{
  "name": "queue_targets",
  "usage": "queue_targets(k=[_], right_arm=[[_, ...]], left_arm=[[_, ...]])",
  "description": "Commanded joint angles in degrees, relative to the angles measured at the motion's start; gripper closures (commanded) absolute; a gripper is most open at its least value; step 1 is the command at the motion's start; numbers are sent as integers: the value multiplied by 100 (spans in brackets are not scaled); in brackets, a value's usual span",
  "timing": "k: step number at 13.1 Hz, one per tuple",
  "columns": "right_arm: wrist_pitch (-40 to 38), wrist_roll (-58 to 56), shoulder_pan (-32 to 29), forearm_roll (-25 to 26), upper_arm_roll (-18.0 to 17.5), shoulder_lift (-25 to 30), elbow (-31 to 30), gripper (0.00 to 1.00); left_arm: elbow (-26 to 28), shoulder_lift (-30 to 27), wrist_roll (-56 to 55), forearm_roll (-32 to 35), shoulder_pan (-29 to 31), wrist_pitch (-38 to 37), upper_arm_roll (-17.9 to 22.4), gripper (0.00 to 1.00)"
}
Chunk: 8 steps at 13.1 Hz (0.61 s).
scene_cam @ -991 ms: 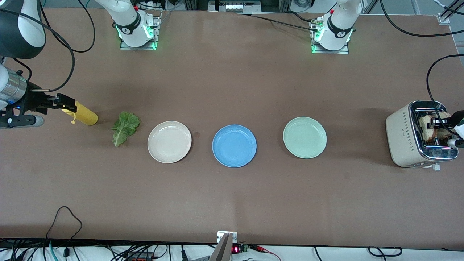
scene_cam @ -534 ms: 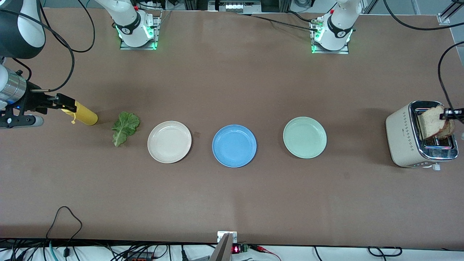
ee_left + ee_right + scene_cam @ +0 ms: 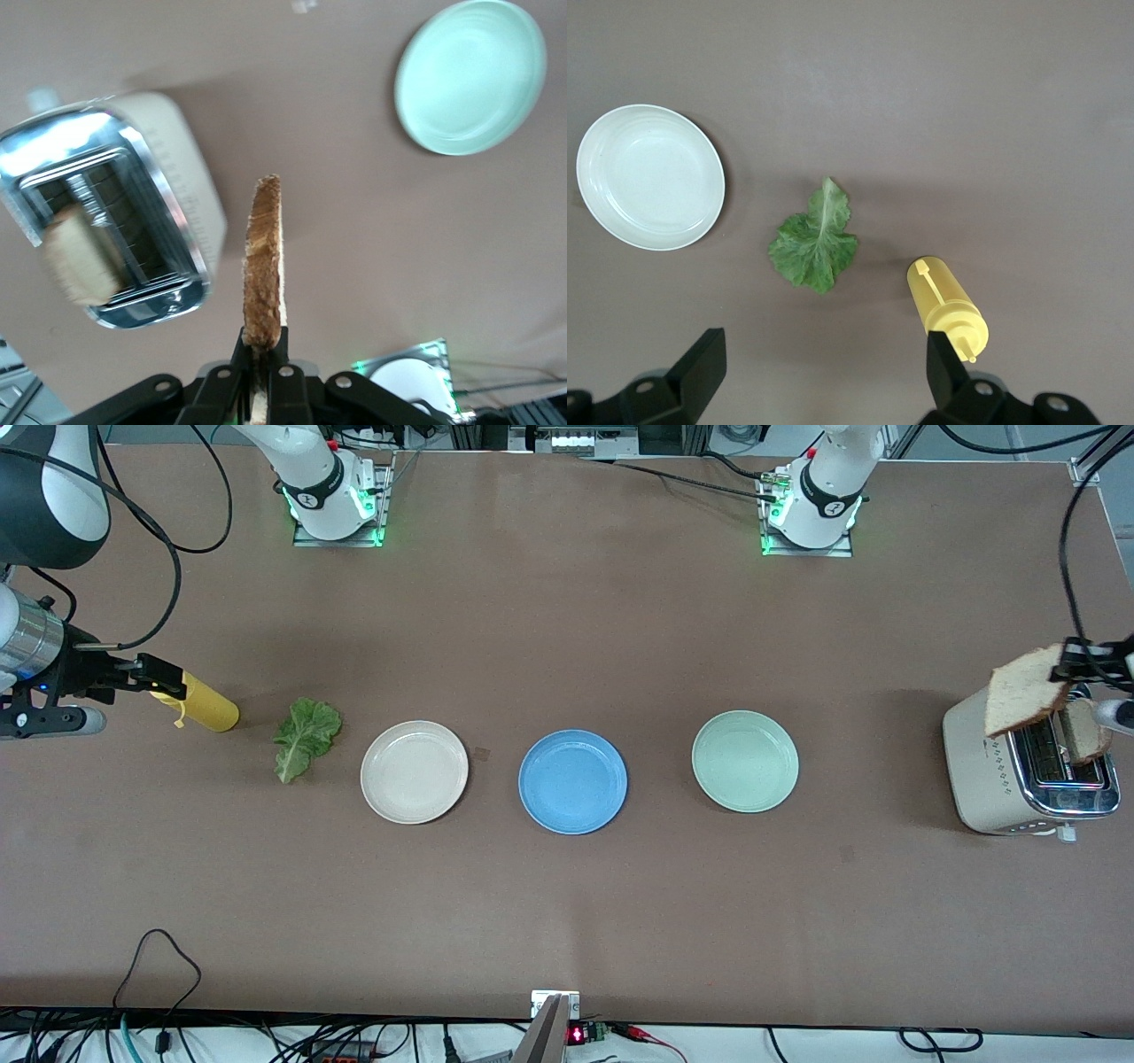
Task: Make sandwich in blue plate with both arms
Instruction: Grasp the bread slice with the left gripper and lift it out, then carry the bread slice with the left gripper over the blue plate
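**First slice out of the toaster, plate still bare**

The blue plate (image 3: 572, 781) sits mid-table, between a beige plate (image 3: 414, 771) and a green plate (image 3: 744, 761), with nothing on it yet. No sandwich exists so far; its parts are scattered toward the two ends of the table.

At the left arm's end, the left gripper (image 3: 1070, 668) hangs over the toaster (image 3: 1001, 779), pinched tight on the top edge of a bread slice (image 3: 1021, 690). The slice hangs edge-down from the jaws (the left wrist view shows its crust (image 3: 263, 266) clamped between them), which suits a straight lift clear of the slot. A second slice (image 3: 1084, 733) stands in the toaster, likely for the top layer.

At the right arm's end, the right gripper (image 3: 824, 376) waits with jaws wide and empty, over the table by a yellow bottle (image 3: 202, 707). The lettuce (image 3: 305, 736) lies flat between that bottle and the beige plate, within easy reach for that arm.

Judging by this, the next move is carrying the held slice over the green plate to the blue one.
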<state>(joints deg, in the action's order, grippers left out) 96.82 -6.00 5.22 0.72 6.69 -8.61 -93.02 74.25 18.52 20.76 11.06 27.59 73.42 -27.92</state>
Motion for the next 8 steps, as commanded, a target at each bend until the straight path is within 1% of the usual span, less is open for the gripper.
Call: queue_targets(k=[1,2,3,5,8], right_arm=[[-32,-103,-30,42,-10,9,38,0],[-23,-103,-30,42,-10,0,38,0],[-15,-103,-30,42,-10,0,38,0],[-6,-95,-30,42,-10,0,38,0],[-6,-103,-30,42,-10,0,38,0]], left_arm=[[-86,38,-754,-51,28,-153,-914,99],[-77,90,-1045,-365,10,-127,-1196,99],[-68,212,-1240,-690,-42,-39,-1338,99],[2,441,-1758,-1436,-367,355,-1348,99],[55,941,-2172,-2351,-727,1093,-1357,99]])
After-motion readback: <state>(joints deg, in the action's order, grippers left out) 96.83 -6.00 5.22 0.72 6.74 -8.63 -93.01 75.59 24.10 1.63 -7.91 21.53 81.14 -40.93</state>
